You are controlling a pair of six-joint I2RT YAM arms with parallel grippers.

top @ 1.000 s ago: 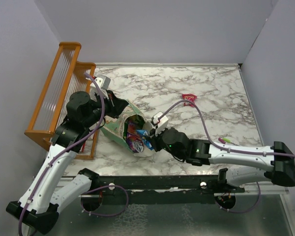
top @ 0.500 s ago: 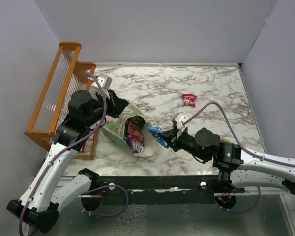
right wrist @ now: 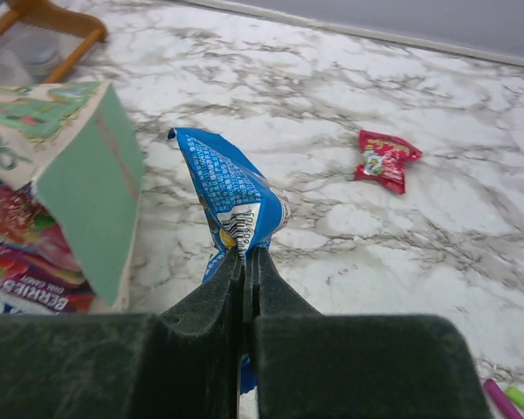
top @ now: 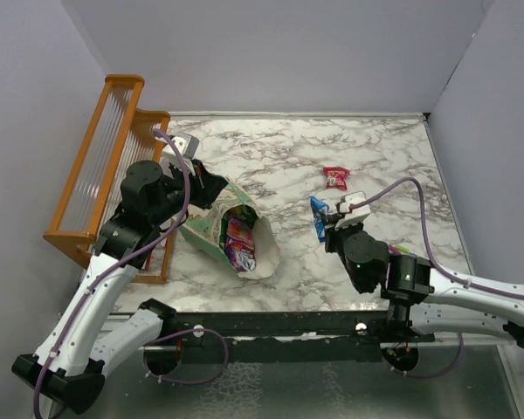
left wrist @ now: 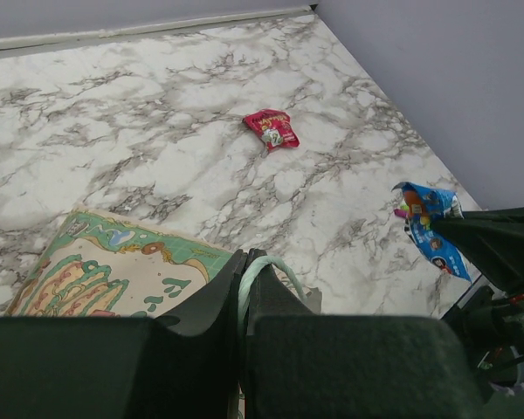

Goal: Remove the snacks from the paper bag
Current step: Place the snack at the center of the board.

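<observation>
The pale-green paper bag (top: 211,229) lies tipped on the marble table, its mouth facing front right, with purple and red snack packets (top: 239,243) inside. My left gripper (top: 211,187) is shut on the bag's loop handle (left wrist: 264,269) at its far edge. My right gripper (top: 329,229) is shut on a blue snack packet (top: 319,216) and holds it above the table, right of the bag; the packet also shows in the right wrist view (right wrist: 231,190) and the left wrist view (left wrist: 428,225). A red snack packet (top: 335,177) lies on the table further back.
An orange wooden rack (top: 105,166) stands along the left edge, behind my left arm. Pink and green pens (right wrist: 513,403) lie at the front right near my right arm. Walls close the table on the left, back and right.
My right gripper has pulled the blue packet out of the bag's mouth and carried it right and back, away from the bag. The left gripper and the bag have stayed put.
</observation>
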